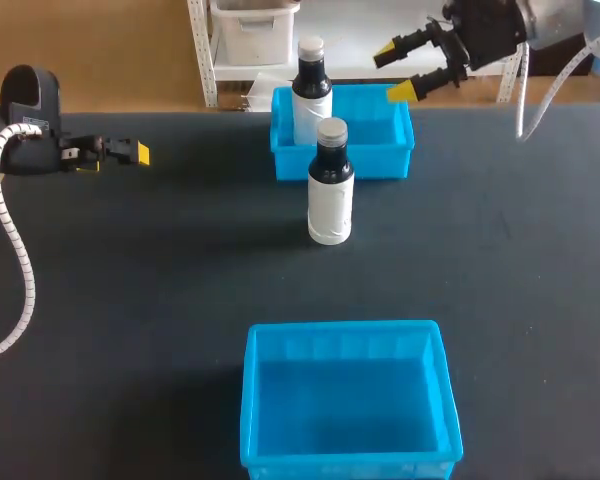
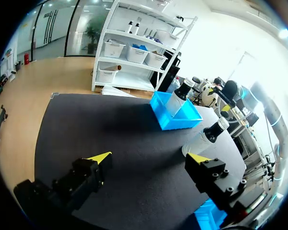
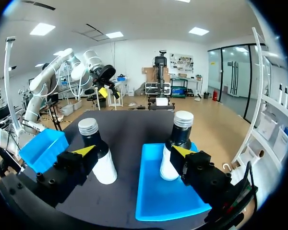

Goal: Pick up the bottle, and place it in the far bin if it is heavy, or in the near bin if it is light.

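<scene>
A dark bottle with a white label and grey cap point(image 1: 330, 185) stands upright on the black table, just in front of the far blue bin point(image 1: 390, 150). A second, similar bottle point(image 1: 312, 90) stands inside that bin at its left end. The near blue bin point(image 1: 280, 400) holds nothing. My right gripper point(image 1: 392, 71) hangs open above the far bin's right back corner, holding nothing. From the right wrist, the table bottle point(image 3: 98, 155) and the binned bottle point(image 3: 175, 143) lie ahead of the gripper point(image 3: 133, 151). My left gripper point(image 1: 130, 153) is open at the table's left, empty point(image 2: 149, 158).
In the left wrist view the far bin point(image 2: 175, 120), both bottles point(image 2: 206, 136) point(image 2: 179, 98) and a corner of the near bin point(image 2: 209, 215) lie ahead of the fingers. A white cable point(image 1: 15, 250) from the left arm loops over the table's left edge.
</scene>
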### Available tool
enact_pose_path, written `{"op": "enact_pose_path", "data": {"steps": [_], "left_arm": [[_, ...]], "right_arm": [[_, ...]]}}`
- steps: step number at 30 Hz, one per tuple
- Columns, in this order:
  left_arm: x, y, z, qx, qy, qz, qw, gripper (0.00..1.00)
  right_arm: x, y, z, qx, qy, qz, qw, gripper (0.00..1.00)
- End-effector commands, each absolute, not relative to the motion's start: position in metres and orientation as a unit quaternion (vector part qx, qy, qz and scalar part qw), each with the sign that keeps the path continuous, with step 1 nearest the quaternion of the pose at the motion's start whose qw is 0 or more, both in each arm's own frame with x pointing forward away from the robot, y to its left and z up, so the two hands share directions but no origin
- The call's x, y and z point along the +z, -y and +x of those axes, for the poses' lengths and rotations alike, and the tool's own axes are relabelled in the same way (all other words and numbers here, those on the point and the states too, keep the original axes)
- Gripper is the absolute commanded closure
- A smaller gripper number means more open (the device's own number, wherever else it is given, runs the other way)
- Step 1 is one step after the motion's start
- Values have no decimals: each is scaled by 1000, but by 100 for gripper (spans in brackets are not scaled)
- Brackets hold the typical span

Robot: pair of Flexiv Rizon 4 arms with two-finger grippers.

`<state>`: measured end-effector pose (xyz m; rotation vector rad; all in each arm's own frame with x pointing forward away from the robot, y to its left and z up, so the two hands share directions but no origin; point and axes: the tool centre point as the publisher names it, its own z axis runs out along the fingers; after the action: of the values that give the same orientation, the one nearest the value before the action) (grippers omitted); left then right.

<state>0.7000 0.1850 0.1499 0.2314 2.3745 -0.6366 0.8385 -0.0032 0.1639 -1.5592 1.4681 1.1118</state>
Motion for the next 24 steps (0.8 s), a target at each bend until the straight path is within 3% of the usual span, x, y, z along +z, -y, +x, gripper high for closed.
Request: {"op": "enact_pose_path", "data": {"steps": [1,24], "left_arm": [[150,-185,700,-243,-908,88,330,0],[150,-185,700,-243,-908,88,330,0]], "right_arm": [[162,1,815,394,-588,-590,388,0],[153,3,760,323,-632,-545,446,0]]}}
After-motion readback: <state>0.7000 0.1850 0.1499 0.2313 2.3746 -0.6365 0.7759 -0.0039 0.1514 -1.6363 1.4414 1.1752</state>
